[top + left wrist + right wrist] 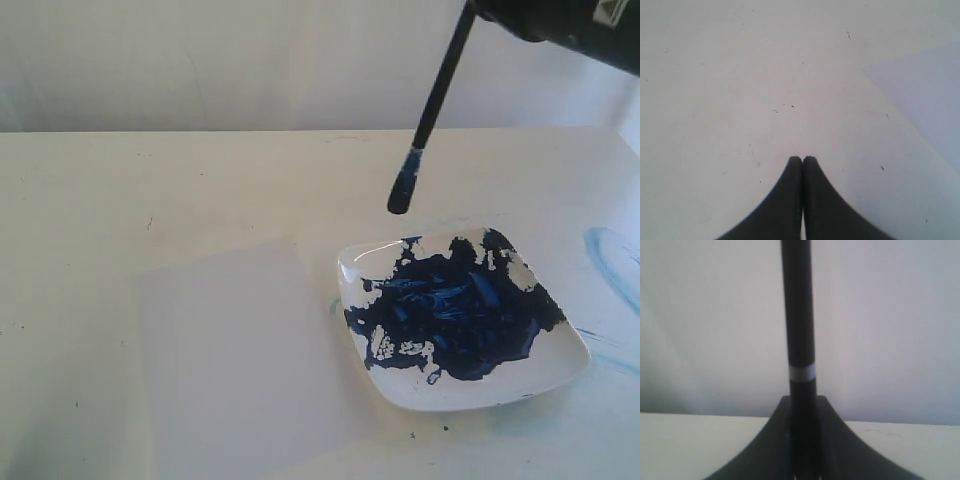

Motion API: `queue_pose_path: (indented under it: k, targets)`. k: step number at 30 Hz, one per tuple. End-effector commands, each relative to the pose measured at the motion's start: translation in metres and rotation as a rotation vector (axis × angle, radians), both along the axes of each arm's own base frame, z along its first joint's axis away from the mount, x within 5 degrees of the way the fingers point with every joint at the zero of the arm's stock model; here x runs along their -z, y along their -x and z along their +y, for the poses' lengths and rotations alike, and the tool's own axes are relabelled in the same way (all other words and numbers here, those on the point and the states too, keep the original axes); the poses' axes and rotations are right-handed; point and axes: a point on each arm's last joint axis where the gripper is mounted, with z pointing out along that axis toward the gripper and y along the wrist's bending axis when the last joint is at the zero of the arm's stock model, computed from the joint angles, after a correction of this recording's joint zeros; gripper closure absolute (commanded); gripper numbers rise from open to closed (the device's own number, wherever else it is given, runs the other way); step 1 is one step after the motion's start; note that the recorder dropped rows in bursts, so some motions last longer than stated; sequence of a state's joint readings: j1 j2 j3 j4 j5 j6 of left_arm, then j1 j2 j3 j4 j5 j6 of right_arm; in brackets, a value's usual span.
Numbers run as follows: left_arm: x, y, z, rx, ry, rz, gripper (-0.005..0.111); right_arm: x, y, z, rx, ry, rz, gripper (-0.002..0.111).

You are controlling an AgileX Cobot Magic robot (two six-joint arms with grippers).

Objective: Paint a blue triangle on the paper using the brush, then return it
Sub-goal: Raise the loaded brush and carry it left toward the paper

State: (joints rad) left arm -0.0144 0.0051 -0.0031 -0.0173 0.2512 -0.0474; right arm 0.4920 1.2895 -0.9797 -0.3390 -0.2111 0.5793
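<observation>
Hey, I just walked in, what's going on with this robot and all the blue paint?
The right gripper is shut on the brush, holding it in the air, blue-stained tip down, near the far edge of the white plate smeared with dark-blue paint. The paper beside the plate is blank, so nothing is painted on it yet. The left gripper is shut and empty over the table, by the paper's corner.

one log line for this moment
right hand: shut on brush, blue tip in air near plate | left hand: shut, empty | paper: unpainted
</observation>
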Motion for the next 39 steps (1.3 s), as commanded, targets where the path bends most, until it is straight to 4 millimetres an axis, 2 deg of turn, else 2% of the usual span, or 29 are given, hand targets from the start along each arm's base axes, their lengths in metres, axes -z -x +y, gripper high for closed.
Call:
queue_pose_path:
  k: [1,24,27,32,39]
  targets:
    - [0.001,0.000,0.000,-0.002,0.007,0.001,0.107,0.013,0.003,0.020,-0.223,0.079,-0.056,0.108]
    - [0.000,0.000,0.000,0.001,-0.016,-0.007,0.107,0.015,0.002,0.020,-0.223,0.086,-0.050,0.108]
    - [-0.009,-0.003,0.001,-0.004,-0.042,-0.121,0.107,0.015,0.002,0.020,-0.223,0.090,-0.052,0.108]
    - [-0.040,-0.006,0.004,-0.036,-0.035,-0.464,0.107,0.015,0.002,0.020,-0.225,0.161,-0.109,0.108]
    - [-0.064,-0.001,0.005,-0.058,-0.036,-0.728,0.107,0.015,0.002,0.020,-0.227,0.201,-0.144,0.108]
